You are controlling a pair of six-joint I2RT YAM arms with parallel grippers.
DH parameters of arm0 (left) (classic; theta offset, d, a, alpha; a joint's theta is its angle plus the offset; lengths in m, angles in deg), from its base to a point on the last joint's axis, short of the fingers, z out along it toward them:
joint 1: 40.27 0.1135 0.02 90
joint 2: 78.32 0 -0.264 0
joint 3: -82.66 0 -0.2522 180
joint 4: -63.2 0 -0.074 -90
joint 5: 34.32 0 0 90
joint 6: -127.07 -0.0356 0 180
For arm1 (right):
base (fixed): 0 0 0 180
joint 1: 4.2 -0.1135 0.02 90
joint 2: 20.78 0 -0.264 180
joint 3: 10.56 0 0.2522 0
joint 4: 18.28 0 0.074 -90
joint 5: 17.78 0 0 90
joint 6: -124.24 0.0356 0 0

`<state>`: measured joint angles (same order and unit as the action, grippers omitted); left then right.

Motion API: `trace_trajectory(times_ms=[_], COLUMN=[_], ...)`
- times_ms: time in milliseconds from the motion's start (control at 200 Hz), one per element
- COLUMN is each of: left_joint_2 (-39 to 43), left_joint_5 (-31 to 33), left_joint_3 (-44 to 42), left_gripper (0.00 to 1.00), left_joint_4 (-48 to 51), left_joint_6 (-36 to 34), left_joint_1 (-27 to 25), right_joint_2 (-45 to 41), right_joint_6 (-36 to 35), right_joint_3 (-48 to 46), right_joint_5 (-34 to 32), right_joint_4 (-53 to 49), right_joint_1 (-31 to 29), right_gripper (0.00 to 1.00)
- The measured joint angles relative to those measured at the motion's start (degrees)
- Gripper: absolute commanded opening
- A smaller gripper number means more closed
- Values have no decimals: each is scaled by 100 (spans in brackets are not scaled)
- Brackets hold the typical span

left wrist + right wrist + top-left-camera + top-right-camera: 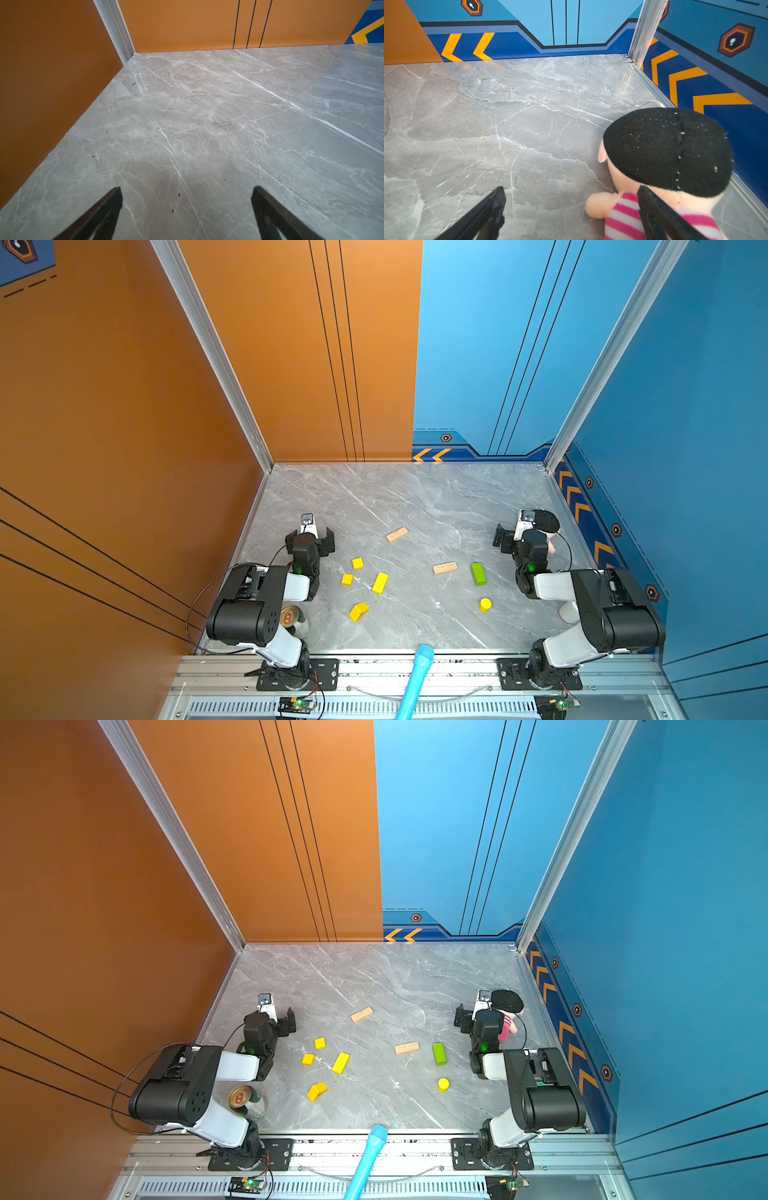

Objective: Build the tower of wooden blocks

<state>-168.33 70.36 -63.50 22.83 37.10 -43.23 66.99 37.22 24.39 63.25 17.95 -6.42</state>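
Observation:
The wood blocks lie scattered and apart on the marble table in both top views. Two tan planks [397, 534] [445, 568] lie mid-table, with a green bar [478, 573] and a yellow cylinder [485, 605] to their right. Two yellow cubes [358, 563] [347, 579], a yellow bar [380, 583] and a roof-shaped piece [359, 611] lie left of centre. No tower is in view. My left gripper [187, 189] stands open over bare table at the left, behind the cubes. My right gripper [571, 191] stands open at the right, with nothing between its fingers.
A plush doll [668, 149] with black hair and a pink striped shirt lies against the right wall beside my right gripper. A drink can [289, 617] stands by the left arm, a white bottle [567, 612] by the right arm. A blue stick [417, 676] crosses the front rail.

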Motion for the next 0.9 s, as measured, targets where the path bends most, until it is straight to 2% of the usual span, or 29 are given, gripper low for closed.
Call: trace_trajectory(times_ms=[325, 375, 395, 430, 571, 731, 826, 901], left_joint_2=[0, 7, 24, 85, 758, 1683, 2090, 2251], left_joint_5=[0, 28, 50, 98, 400, 503, 404, 131], left_joint_3=[0, 0, 2, 15, 341, 1099, 1451, 1711], left_gripper=[90, 88, 83, 82, 82, 82, 77, 70], left_joint_4=[0, 4, 28, 133, 1123, 2433, 3217, 3805], left_joint_6=[2, 0, 13, 50, 48, 179, 413, 673], left_joint_1=[0, -9, -9, -11, -90, -264, -380, -459], right_joint_2=[0, 0, -2, -20, -546, -1189, -1259, -1161], right_joint_6=[-2, 0, -2, -2, -2, 0, -2, -2], right_joint_3=[0, 2, 7, 37, 632, 2063, 2841, 3394], right_joint_5=[0, 0, -2, -2, -92, -372, -470, -442], right_joint_4=[2, 0, -11, -111, -1517, -3460, -4538, -5362], right_joint_1=[4, 4, 4, 2, -63, -470, -911, -1309], right_gripper=[96, 95, 95, 94, 94, 93, 92, 88])
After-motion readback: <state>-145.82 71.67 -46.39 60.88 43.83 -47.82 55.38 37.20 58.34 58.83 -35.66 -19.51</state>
